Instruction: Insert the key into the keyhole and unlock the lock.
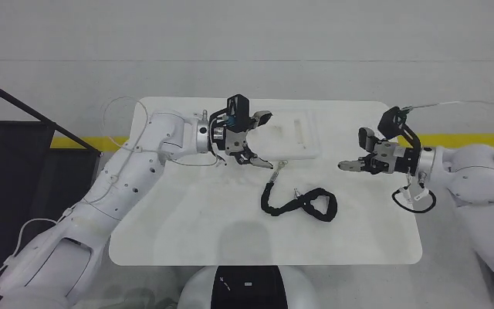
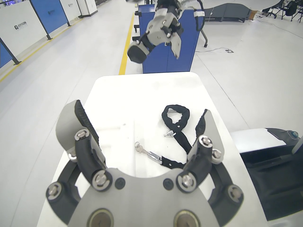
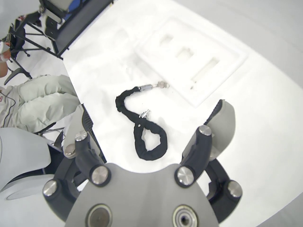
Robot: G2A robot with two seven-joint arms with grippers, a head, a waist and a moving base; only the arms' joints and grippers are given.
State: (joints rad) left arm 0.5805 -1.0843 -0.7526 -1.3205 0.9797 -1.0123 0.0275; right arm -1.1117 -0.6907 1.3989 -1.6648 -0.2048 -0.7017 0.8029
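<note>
**Both jaws spread, nothing held; lock on table with key at its cylinder end**

My left gripper (image 2: 142, 109): jaws spread wide, nothing between them; it sits over the left end of the white foam tray with rectangular recesses (image 1: 305, 143), pointing toward table centre.
My right gripper (image 3: 150, 103): jaws also spread, empty; it sits over the right side of the white table (image 1: 193, 224), facing the left one, well apart from the lock.

Black fabric-sleeved chain lock (image 3: 149, 154): lies flat on the table on my side of the tray, between the two grippers and nearer the left; the sleeve bends in an S, then closes into a loop at the end toward my right arm.
Silver metal cylinder (image 2: 154, 156): on the lock's other end, pointing toward the tray.
Small silver key (image 2: 141, 149), with a ring on it: in line with the cylinder and touching its mouth; just beside the tray's near edge and just beside my left gripper in the top view; cannot tell how far the blade sits inside the cylinder.
Silver pin (image 2: 169, 133): lies on the table beside the sleeve where the loop crosses; apart from the cylinder, so the lock's two ends are not joined.
</note>
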